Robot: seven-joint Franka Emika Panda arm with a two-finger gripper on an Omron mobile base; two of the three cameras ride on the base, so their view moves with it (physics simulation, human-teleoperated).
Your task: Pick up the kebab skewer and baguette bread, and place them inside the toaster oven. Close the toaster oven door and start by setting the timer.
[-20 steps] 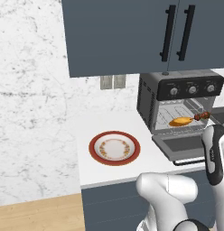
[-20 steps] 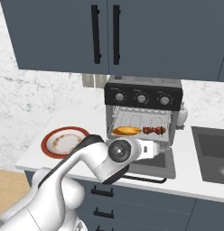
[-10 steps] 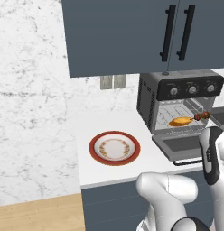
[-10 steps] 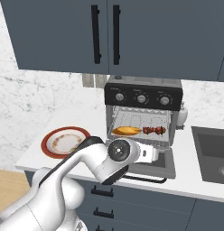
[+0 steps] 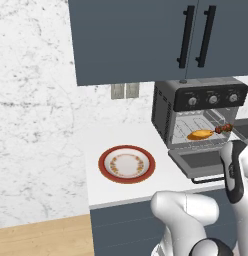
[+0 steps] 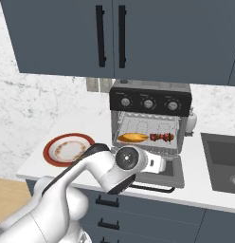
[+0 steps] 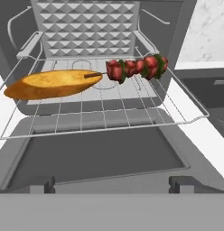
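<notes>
The oven (image 6: 150, 124) is a boxy grey-silver unit on the white counter (image 5: 121, 137), with a black control strip carrying three round knobs (image 6: 148, 104). Its door (image 7: 100, 158), a flat grey panel with a dark glass pane, lies folded down and open.

Inside, a thin wire rack (image 7: 109, 113) spans the cavity in front of a back wall embossed with a diamond pattern. The baguette (image 7: 53, 83), a smooth golden-orange loaf with tapered ends, rests on the rack's left half. The skewer (image 7: 134, 67), a thin stick threaded with glossy red and green chunks, lies to its right; the stick's bare end touches the baguette.

The gripper (image 7: 111, 184) hovers over the open door, its dark square tips spread wide and holding nothing.

A round red-rimmed plate (image 5: 127, 164) sits on the counter left of the oven, well apart.
</notes>
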